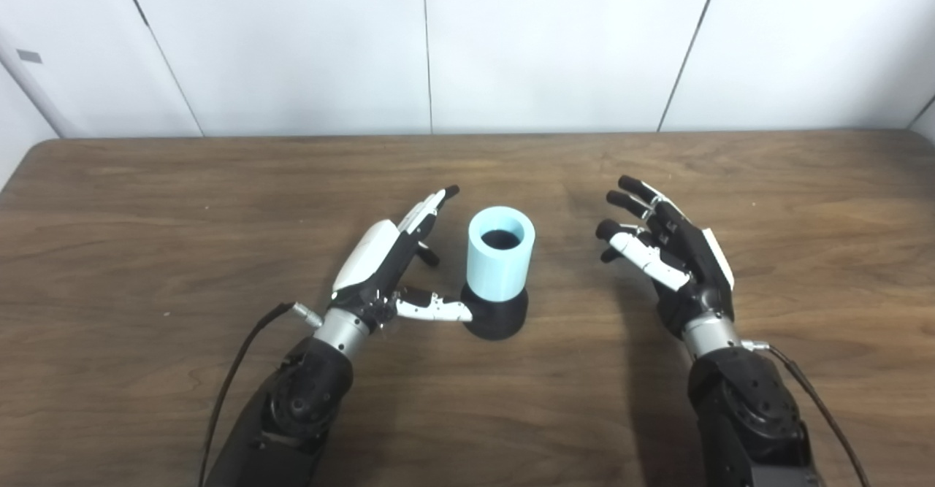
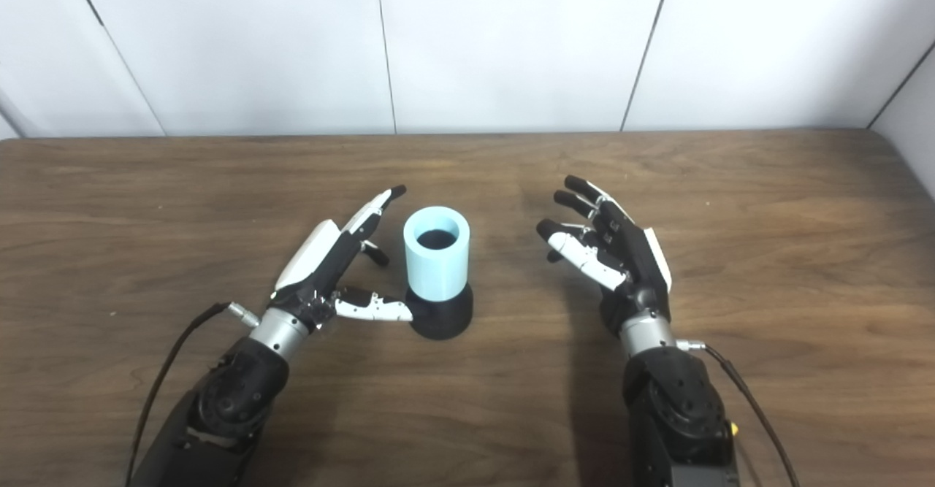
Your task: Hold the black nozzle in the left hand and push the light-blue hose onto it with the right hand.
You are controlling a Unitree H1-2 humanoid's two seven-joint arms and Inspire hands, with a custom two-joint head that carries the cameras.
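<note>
One light-blue hose, a short upright tube. One black nozzle, seated under the hose. One wooden desk. Two robot hands: one left hand, fingers spread, holding nothing; one right hand, likewise spread and empty. Two dark forearms, each with one thin black cable at the wrist. White wall panels behind, four seams visible.

Wood table — white panel wall
</note>
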